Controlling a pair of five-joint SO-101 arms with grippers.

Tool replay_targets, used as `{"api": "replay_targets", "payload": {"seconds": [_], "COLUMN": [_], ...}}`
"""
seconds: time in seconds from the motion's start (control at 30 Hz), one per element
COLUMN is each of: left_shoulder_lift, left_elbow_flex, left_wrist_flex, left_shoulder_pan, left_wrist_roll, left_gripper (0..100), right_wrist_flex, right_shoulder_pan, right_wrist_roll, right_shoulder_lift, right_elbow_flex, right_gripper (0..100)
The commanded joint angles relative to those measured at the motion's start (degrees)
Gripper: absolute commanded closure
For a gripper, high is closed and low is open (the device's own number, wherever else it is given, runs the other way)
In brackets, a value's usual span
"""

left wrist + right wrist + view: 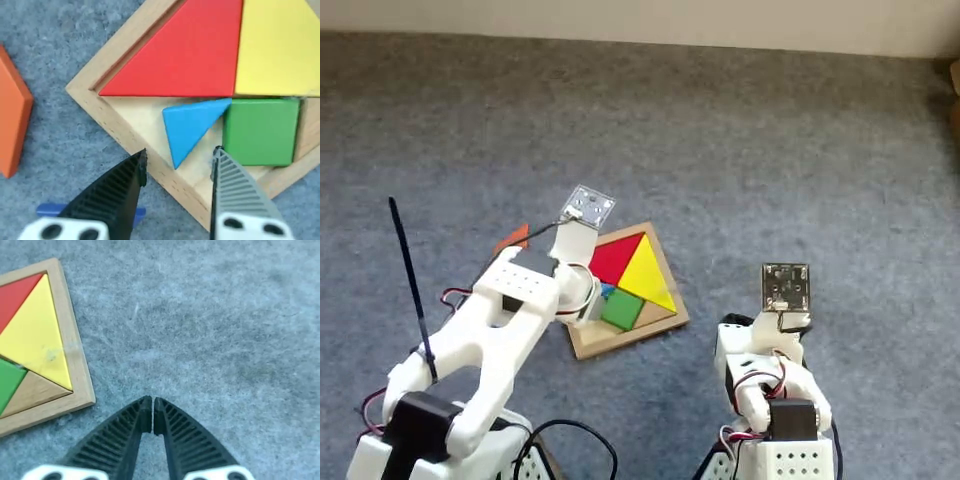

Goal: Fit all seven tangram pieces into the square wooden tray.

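Observation:
The square wooden tray (582, 346) lies on the carpet and holds a red triangle (192, 55), a yellow triangle (280, 45) and a green square (260, 131). A small blue triangle (192, 125) lies loose and askew on the tray floor beside the green square. My left gripper (180, 157) hangs open over the tray's rim (125, 135), its fingertips on either side of the blue triangle's point and holding nothing. An orange parallelogram (12, 115) lies on the carpet outside the tray. My right gripper (152, 415) is shut and empty over bare carpet, beside the tray's rim (75, 340).
A blue piece (50, 209) shows on the carpet under my left gripper's black finger. A tan triangular patch (35, 390) sits in the tray's corner by the yellow triangle (35, 340). The right arm (770, 380) stands to the right of the tray. Grey carpet lies all around.

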Motion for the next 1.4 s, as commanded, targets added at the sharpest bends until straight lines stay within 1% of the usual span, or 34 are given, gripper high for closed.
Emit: {"api": "replay_targets", "payload": {"seconds": [0.0, 0.1, 0.17, 0.3, 0.8, 0.93, 1.03, 1.2, 1.37], "left_shoulder_lift": [-2.8, -6.5, -9.3, -13.1, -13.2, -13.1, -9.9, -0.5, 5.9], "left_elbow_flex": [-2.0, -1.7, -1.7, -1.5, 0.1, 0.2, -0.4, -5.3, -9.5], "left_wrist_flex": [-0.5, -0.4, 1.2, 2.5, 2.2, 1.0, 1.0, 0.5, 0.5], "left_shoulder_pan": [1.5, -0.7, -1.7, -2.2, -1.9, -1.9, -1.8, -1.8, -1.8], "left_wrist_roll": [-0.2, -0.1, -0.1, -0.1, -0.4, -0.4, -0.4, -0.5, -0.5], "left_gripper": [79, 79, 79, 79, 79, 79, 79, 79, 79], "right_wrist_flex": [0.2, 0.2, 0.2, 0.2, 0.2, 0.2, 0.2, 0.2, 0.2], "right_shoulder_pan": [0.7, 0.7, 0.7, 0.7, 0.7, 0.7, 0.7, 0.7, 0.7], "right_wrist_roll": [0.1, 0.1, 0.1, 0.1, 0.1, 0.1, 0.1, 0.1, 0.1], "right_shoulder_lift": [-0.8, -0.8, -0.8, -0.8, -0.8, -0.8, -0.8, -0.8, -0.8], "right_elbow_flex": [7.6, 7.6, 7.6, 7.6, 7.6, 7.6, 7.6, 7.6, 7.6], "right_gripper": [97.1, 97.1, 97.1, 97.1, 97.1, 97.1, 97.1, 97.1, 97.1]}}
